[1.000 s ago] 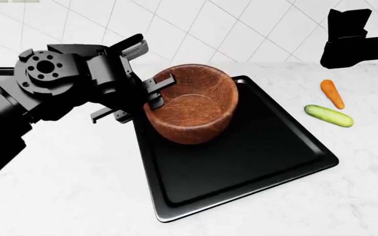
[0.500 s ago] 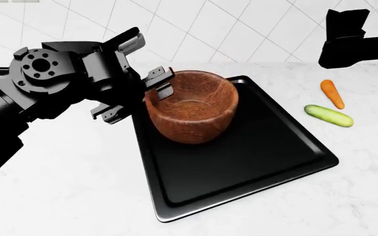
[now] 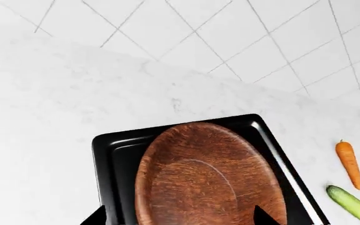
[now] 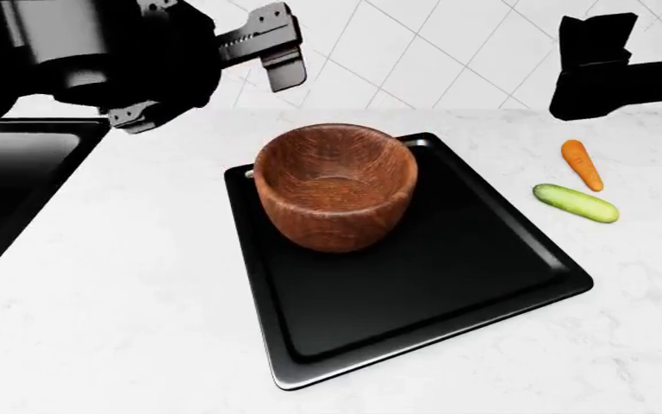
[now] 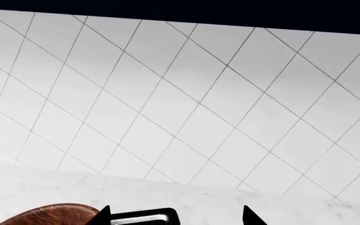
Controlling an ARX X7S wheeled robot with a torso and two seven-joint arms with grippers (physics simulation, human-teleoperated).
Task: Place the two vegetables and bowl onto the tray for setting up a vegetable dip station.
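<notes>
The left gripper [image 4: 210, 73] is hanging high above the counter [image 4: 113, 285], back and to the left of the bowl [image 4: 334, 197], its jaws spread apart and holding nothing; in the left wrist view only the two dark fingertips [image 3: 95, 216] are showing at the frame's edge, wide apart, with the bowl [image 3: 208, 176] framed between them from above. That height and the empty jaws are suggesting the arm is pulling clear after a release. The bowl is sitting upright on the back left part of the tray [image 4: 446, 276], free of any contact, which is probably why it is placed there: the near and right stretches of the tray are being left bare for the vegetables. The carrot [image 4: 582, 164] and cucumber [image 4: 575, 203] are lying on the counter to the right of the tray, just beside each other and not yet on it. The right gripper [image 5: 174, 216] is waiting high at the far right, above those two; its wrist view is showing two tips standing apart against the tiled wall [image 5: 167, 93], so it is reading as spread and empty. Compared with a second ago, the left gripper is no longer down beside the bowl's left wall but lifted well away; the bowl, tray and vegetables are sitting unchanged.
</notes>
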